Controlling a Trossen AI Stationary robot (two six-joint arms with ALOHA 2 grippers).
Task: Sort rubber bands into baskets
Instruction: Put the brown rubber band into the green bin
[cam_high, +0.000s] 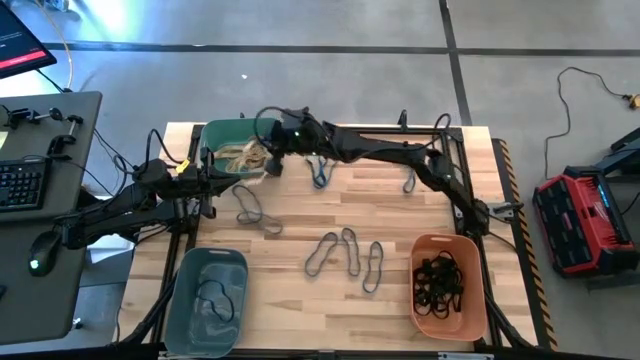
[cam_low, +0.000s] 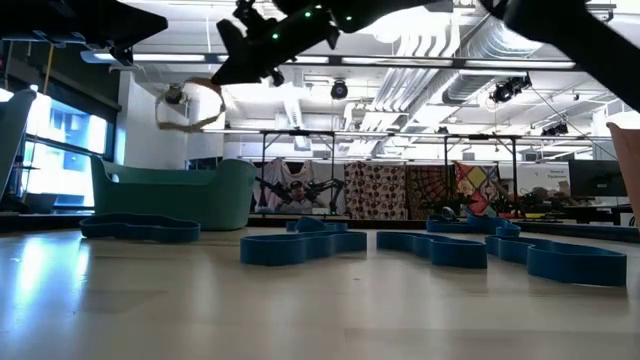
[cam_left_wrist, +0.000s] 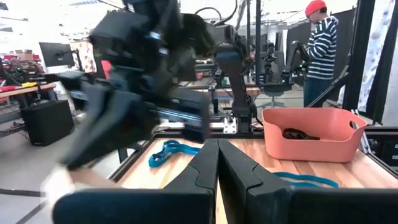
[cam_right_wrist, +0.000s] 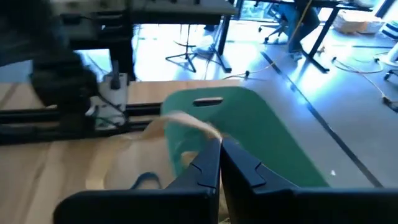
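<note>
Wooden slat bench (cam_high: 300, 300), set on a grey concrete floor; a workshop with hanging printed cloths shows beyond it in the low view.

Teal basket (cam_high: 228, 138): at the far left of the bench, holding a heap of tan bands (cam_high: 243, 157).

Grey-blue basket (cam_high: 206, 300): near left corner, with one dark band (cam_high: 217, 298) inside.

Orange basket (cam_high: 448, 286): near right corner, holding a tangle of black bands (cam_high: 437, 282).

Loose bands: a blue pair (cam_high: 256, 208) lies just in front of the teal basket; a group of three blue loops (cam_high: 345, 258) lies mid-bench between the two near baskets; a blue band (cam_high: 320, 171) lies by the far edge under the right arm; another dark loop (cam_high: 411, 179) lies farther right by the far edge.

Right gripper (cam_high: 270, 160): reached across to the near right edge of the teal basket, raised above the bench. Jaws closed on a tan band (cam_right_wrist: 189, 124), which hangs as a loop over the teal basket.

Left gripper (cam_high: 207, 186): beside the near side of the teal basket. Jaws closed together, holding nothing.

Person (cam_left_wrist: 318, 46): striped top and red cap, standing beyond the bench in the left wrist view.
</note>
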